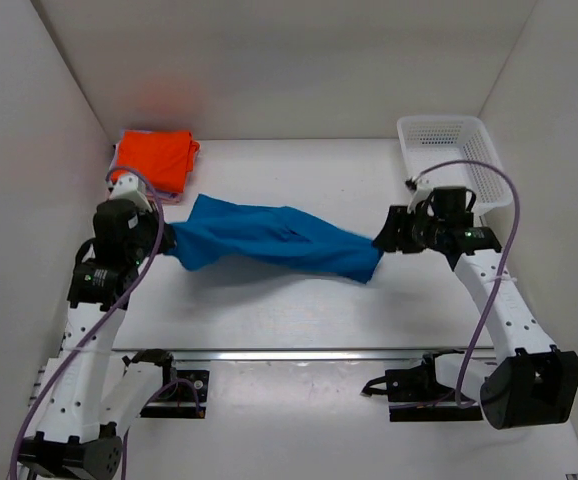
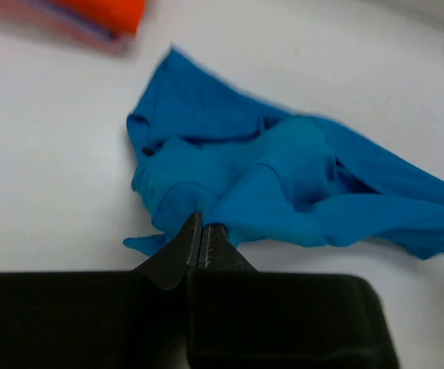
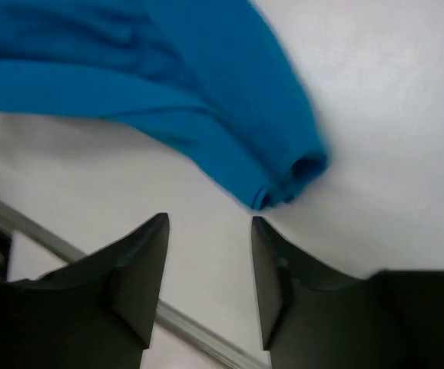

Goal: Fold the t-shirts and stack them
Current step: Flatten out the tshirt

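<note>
At the far left corner of the surface point(image 1: 269, 320) the orange shirt point(image 1: 154, 158) lay folded, with a pale edge showing under it. Just in front of it the left claw point(image 2: 200, 231) was clenched on a bunched corner of the blue shirt point(image 1: 274, 240), its jaws pressed together with cloth nipped at their tips. From there the blue shirt ran across the middle of the surface as a twisted, rumpled band, not spread flat. At its right end the right claw point(image 3: 209, 227) stood released, jaws apart with nothing between them. A rolled hem or sleeve opening lay just beyond its tips. The basket point(image 1: 449, 150) sat in the far right corner, apart from the shirt.

The cloth looked light, thin and limp. It would likely sag, bunch and hold no shape when lifted, though it seemed neither fragile nor slippery. The best hold appeared to be that rolled edge on the right, taken deep enough to catch more than a single layer, so that both claws could draw the band taut and flat.
</note>
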